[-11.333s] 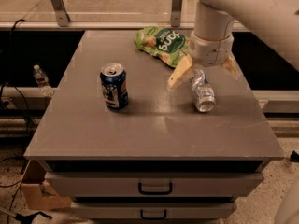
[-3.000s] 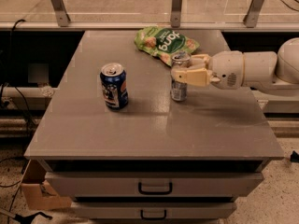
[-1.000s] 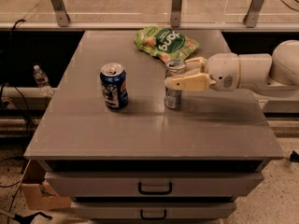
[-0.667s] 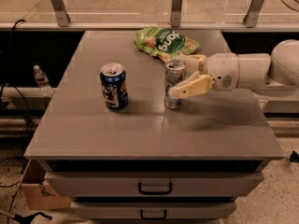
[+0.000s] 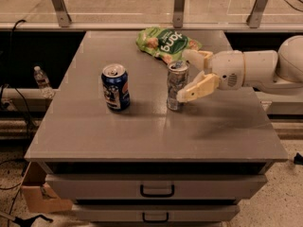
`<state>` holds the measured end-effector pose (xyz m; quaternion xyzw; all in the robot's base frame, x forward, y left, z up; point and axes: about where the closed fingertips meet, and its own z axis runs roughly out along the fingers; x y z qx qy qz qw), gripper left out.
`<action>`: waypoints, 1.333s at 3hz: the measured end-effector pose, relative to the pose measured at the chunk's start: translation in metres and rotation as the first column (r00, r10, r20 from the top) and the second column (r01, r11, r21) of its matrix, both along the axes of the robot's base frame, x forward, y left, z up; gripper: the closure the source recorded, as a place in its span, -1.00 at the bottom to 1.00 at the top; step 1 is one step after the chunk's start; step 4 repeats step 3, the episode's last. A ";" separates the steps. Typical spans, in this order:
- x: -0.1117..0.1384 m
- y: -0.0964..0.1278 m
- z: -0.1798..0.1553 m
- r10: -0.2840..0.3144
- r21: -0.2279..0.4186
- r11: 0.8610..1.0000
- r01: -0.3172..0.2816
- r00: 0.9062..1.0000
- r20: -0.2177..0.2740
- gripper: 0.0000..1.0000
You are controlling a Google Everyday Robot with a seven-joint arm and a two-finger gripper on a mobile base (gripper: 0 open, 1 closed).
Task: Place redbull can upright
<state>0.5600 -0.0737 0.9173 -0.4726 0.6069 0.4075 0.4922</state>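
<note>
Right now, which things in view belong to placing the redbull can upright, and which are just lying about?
Part of the job:
- redbull can, standing upright on the table
- gripper, open, fingers spread at the can's right side

Just lying about:
- dark-blue soda can, upright, left of the redbull can
- green snack bag, behind it
- plastic water bottle, off the table's left edge

Redbull can [image 5: 177, 85], centre: shiny silver, faint bluish markings. Gripper [image 5: 184, 77] just right of it: cream-yellow, white arm [image 5: 255, 69]. Left can [image 5: 115, 86]: dark blue. Far bag [image 5: 165, 42]: green
</note>
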 end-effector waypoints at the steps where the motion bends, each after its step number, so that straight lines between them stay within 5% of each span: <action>1: -0.006 -0.015 0.016 -0.031 -0.040 0.999 0.032 0.999 0.025 -1.00; 4: -0.012 -0.030 0.029 -0.067 -0.088 0.994 0.071 0.997 0.048 -1.00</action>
